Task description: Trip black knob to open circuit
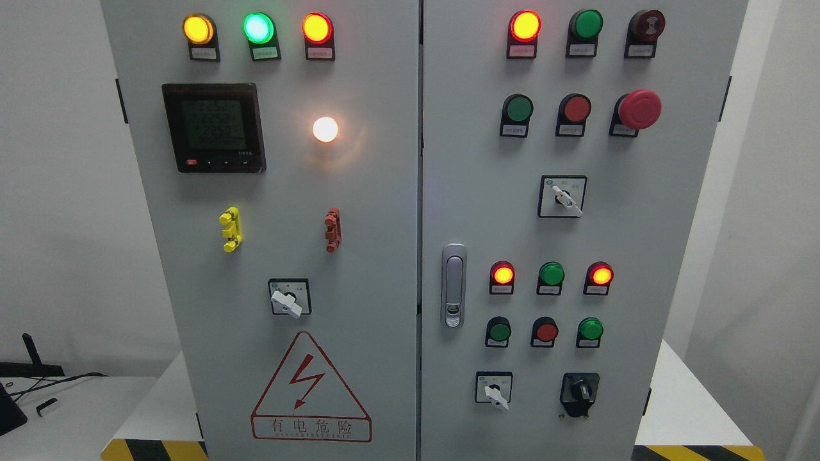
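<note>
Black knob point(580, 392) sits low on right door.
</note>
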